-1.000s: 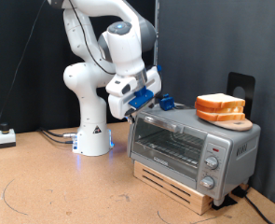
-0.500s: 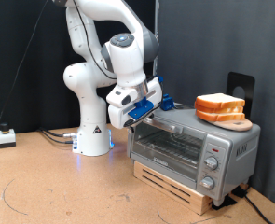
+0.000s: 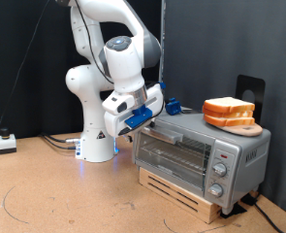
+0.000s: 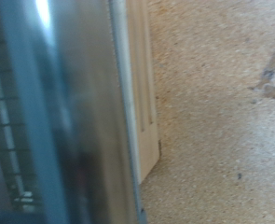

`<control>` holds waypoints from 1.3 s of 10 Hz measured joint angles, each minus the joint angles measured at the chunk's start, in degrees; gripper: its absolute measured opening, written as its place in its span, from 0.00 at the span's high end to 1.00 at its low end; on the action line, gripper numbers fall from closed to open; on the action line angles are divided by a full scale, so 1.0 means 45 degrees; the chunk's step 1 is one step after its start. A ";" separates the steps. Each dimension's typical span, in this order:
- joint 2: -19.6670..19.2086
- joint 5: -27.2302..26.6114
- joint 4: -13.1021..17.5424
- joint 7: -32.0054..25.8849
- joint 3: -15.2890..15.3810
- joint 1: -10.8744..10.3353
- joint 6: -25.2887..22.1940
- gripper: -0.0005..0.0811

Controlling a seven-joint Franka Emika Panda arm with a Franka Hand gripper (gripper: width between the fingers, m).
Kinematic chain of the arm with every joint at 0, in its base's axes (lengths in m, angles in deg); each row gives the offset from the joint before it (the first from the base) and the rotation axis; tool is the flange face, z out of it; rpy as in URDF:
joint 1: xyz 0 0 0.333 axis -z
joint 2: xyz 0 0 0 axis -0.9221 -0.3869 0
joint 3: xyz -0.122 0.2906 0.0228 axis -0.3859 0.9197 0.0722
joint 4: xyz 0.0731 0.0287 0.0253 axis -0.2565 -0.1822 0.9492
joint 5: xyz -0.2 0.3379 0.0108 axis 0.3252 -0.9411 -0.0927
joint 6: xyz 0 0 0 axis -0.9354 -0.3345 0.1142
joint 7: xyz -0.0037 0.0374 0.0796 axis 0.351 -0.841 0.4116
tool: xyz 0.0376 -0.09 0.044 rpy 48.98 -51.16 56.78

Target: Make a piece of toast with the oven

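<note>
The end effector [image 3: 135, 121] sits right by the top corner of the oven [image 3: 196, 150], on the exterior view's left, and I cannot tell if its fingers are apart or together. The oven rests on a wood block [image 3: 181, 191] on the brown surface [image 3: 55, 189]. Bread [image 3: 230, 113] lies stacked on top of the oven, and the wrist view shows the oven up close, the wood block and the brown surface.

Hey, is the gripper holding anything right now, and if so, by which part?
Cannot be told. The gripper sits at the oven door's upper corner; its fingers are hidden.
</note>
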 joint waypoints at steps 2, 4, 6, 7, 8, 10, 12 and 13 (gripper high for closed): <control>-0.0582 0.0020 0.0307 -0.0038 -0.0139 0.0050 0.0172 0.00; -0.1265 0.0020 0.0453 -0.0145 -0.0222 0.0049 0.0546 0.00; -0.1816 -0.0005 0.0613 -0.0334 -0.0295 0.0049 0.0872 0.00; -0.2038 -0.0067 0.0688 -0.0445 -0.0316 0.0049 0.0990 0.00; -0.2215 -0.0157 0.0778 -0.0585 -0.0346 0.0049 0.1064 0.00; -0.2483 -0.0214 0.0925 -0.0737 -0.0440 0.0051 0.1187 0.00; -0.2611 -0.0765 0.1105 -0.1174 -0.0480 0.0049 0.1196 0.00; -0.2605 -0.1127 0.1285 -0.1537 -0.0524 0.0049 0.1131 0.00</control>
